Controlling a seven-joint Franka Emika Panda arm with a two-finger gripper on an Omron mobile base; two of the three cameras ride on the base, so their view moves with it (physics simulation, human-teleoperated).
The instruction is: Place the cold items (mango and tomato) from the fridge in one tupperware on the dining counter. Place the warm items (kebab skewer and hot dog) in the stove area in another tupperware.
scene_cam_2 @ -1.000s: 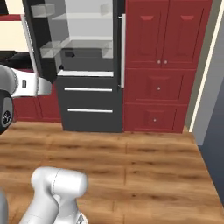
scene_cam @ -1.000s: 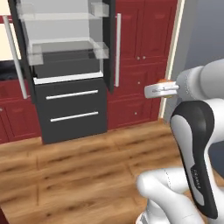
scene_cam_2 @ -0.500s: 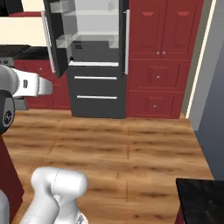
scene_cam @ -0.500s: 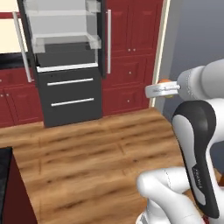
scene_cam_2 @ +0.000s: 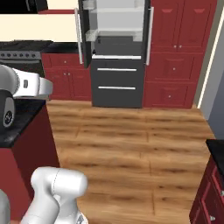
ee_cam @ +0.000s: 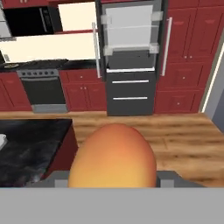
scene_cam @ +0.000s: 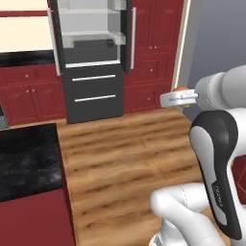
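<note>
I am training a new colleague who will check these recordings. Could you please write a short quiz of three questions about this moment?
1. True or false: the fridge stands with its upper doors open.
2. What does the gripper hold? A) a tomato B) a mango C) a hot dog
3. In the hand view, which appliance stands left of the fridge, under the black counter top?

Key
1. True. Both upper doors stand open and the pale shelves show.
2. B. The orange, rounded mango sits between the fingers.
3. The stove.
</note>
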